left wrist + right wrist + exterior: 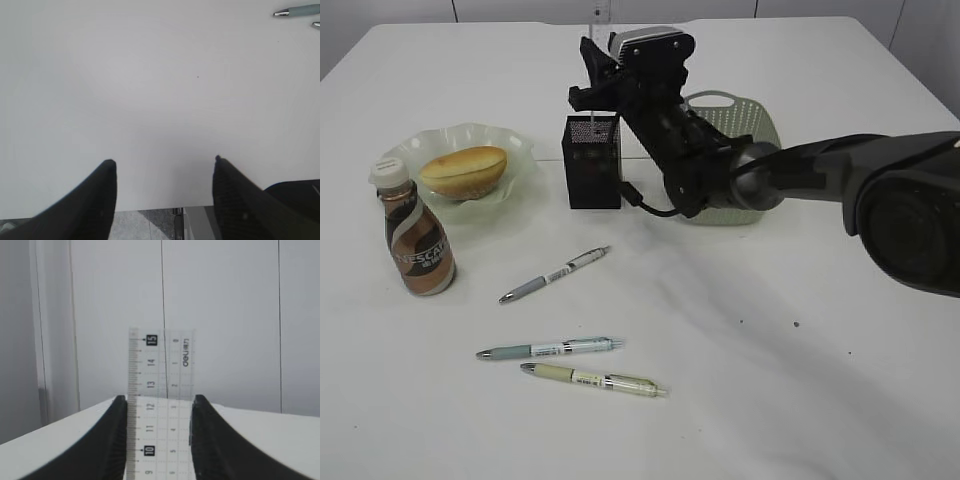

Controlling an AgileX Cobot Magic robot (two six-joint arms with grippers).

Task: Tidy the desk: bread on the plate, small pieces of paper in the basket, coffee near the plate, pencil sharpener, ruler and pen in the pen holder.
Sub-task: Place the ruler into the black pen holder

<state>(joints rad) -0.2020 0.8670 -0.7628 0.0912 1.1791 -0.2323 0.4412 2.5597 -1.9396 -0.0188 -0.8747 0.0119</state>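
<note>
My right gripper [596,80] is shut on a clear ruler [601,16] and holds it upright just above the black mesh pen holder [592,170]. In the right wrist view the ruler [160,365] stands between the two fingers [159,401], touching both. The bread [464,170] lies on the pale green plate [516,152]. The coffee bottle [418,238] stands in front of the plate. Three pens [555,272] [550,348] [595,379] lie on the table. My left gripper [165,165] is open and empty over the table's front edge. No pencil sharpener or paper shows.
A pale green basket [745,120] sits behind my right arm, to the right of the pen holder. A pen's tip [299,11] shows at the top right of the left wrist view. The table's edge [165,207] lies under the left fingers.
</note>
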